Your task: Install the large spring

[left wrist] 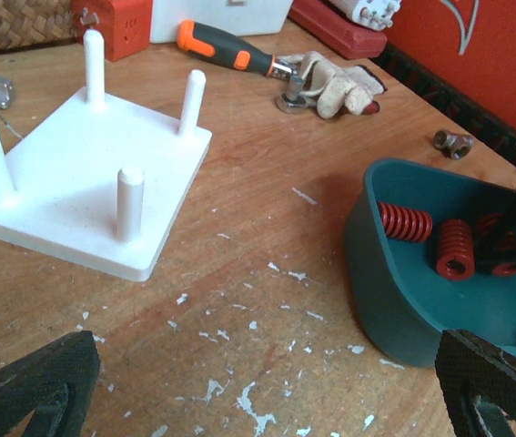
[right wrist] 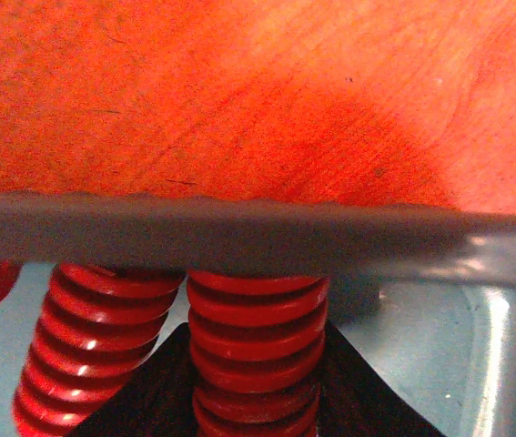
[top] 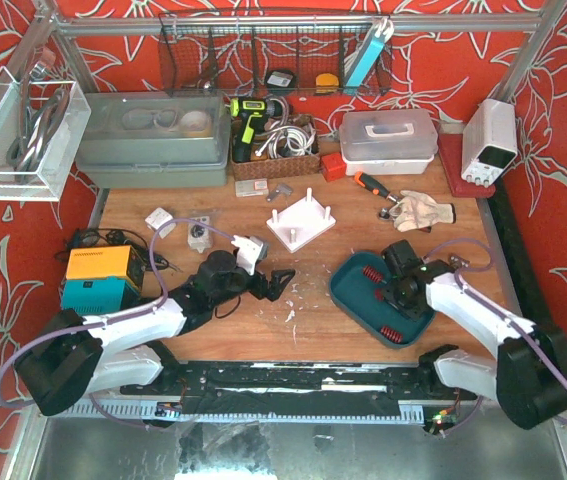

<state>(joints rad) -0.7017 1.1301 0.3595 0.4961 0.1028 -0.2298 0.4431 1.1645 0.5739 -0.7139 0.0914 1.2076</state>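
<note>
The white base plate (top: 300, 222) with four upright pegs stands mid-table; it also shows in the left wrist view (left wrist: 85, 182). The teal tray (top: 348, 292) holds several red springs (top: 371, 272), two of them clear in the left wrist view (left wrist: 405, 222). My right gripper (top: 395, 293) is down inside the tray, its black fingers (right wrist: 157, 391) pressed against both sides of a large red spring (right wrist: 256, 319), just behind the tray's rim (right wrist: 239, 237). A second spring (right wrist: 94, 337) lies beside it. My left gripper (top: 273, 283) is open and empty over bare wood (left wrist: 267, 391), in front of the plate and left of the tray.
An orange-handled screwdriver (top: 371, 185) and a work glove (top: 423, 210) lie behind the tray. An orange and teal box (top: 98, 275) stands at the left. A wicker basket (top: 275, 160), grey bins and a white power supply (top: 490, 140) line the back. White paint flecks dot the wood.
</note>
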